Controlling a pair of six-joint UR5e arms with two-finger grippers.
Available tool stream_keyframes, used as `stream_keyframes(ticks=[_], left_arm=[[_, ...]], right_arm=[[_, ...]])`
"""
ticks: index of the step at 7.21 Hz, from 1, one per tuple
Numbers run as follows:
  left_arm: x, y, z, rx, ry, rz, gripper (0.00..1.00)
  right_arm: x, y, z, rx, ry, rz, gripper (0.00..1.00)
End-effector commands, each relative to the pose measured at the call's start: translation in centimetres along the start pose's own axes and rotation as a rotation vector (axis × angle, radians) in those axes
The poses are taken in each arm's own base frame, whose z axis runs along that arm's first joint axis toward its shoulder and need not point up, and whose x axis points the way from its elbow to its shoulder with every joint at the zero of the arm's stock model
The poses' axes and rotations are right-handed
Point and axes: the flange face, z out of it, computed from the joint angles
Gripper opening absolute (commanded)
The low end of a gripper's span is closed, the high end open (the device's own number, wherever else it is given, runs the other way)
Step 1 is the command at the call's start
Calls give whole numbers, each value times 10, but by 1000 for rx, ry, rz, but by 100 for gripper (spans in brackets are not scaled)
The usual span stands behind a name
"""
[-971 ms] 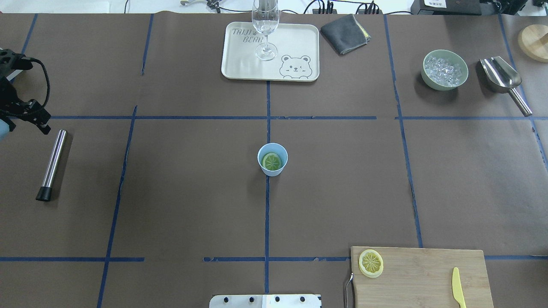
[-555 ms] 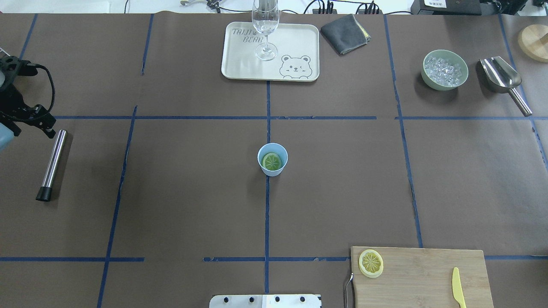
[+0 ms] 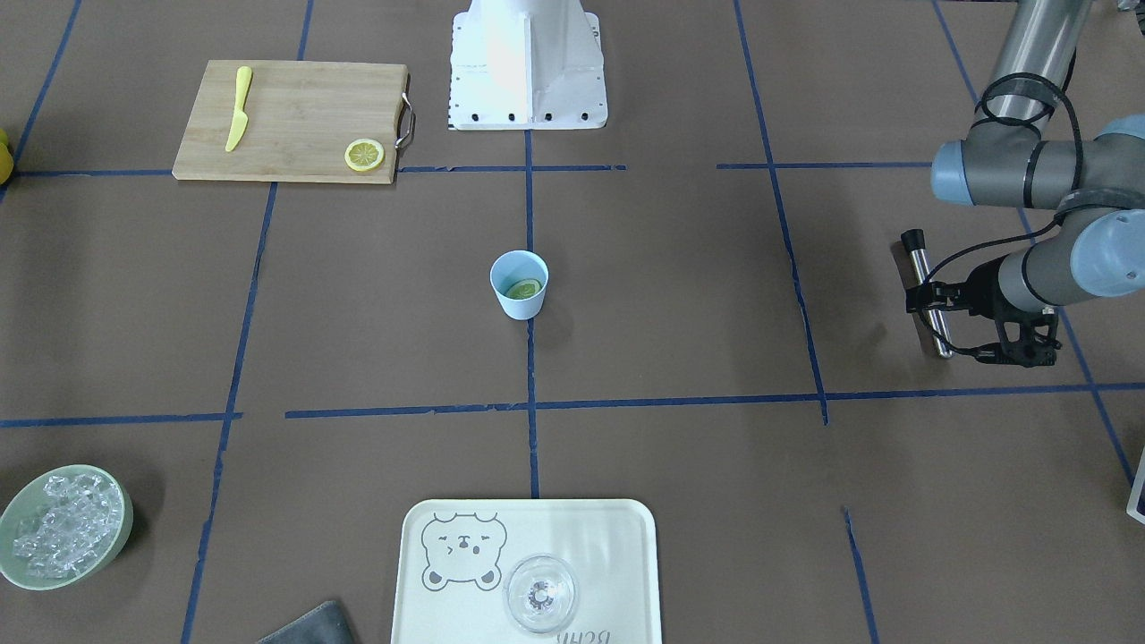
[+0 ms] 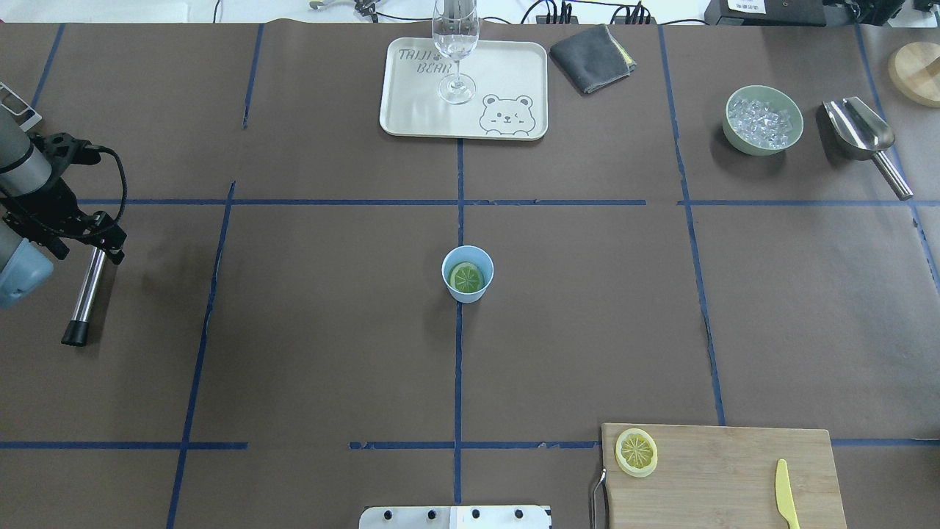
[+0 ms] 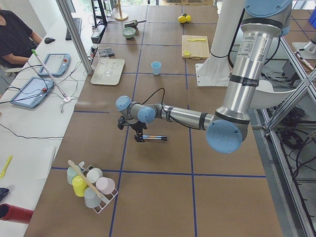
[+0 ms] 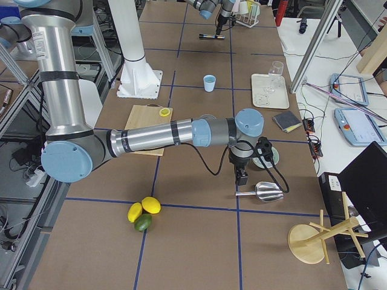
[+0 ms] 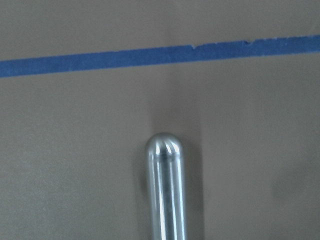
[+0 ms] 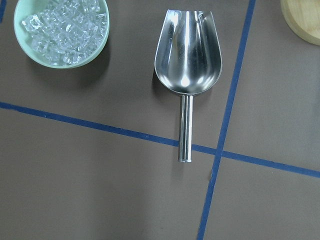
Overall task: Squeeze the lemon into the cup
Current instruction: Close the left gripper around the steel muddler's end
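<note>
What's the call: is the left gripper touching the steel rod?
Cannot tell. Overhead and front-facing views show the left gripper overlapping the steel rod, height gap hidden; the left wrist view shows only the rod's tip, no fingers.

Table (image 4: pixel 330 330) (brown, blue-taped) bears cup (image 4: pixel 467 296), tray (image 4: pixel 411 110), board (image 4: pixel 734 477).

Bright even light, soft shadows; glare on the scoop (image 8: pixel 189 55) (left wrist view slightly blurred).

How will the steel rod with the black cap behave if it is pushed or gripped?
The steel rod is a smooth round cylinder lying flat, so a sideways push would probably roll it. Its polished surface suggests jaws may slip. It looks rigid, probably heavy for its size.
</note>
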Motion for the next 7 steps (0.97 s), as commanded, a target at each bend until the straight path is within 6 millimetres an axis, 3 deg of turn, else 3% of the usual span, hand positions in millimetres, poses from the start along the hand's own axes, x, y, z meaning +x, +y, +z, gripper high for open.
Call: stream_keyframes(ticks=[1, 5, 7], left_arm=[[-2, -1, 4, -1, -1, 3, 100], [-9, -2, 13, -8, -3, -1, 90], [-9, -2, 12, -8, -3, -3, 69]], right_arm=[[-1, -1, -3, 5, 0, -1, 100], [-3, -2, -4, 8, -1, -4, 100], [-3, -3, -5, 10, -1, -5, 100]])
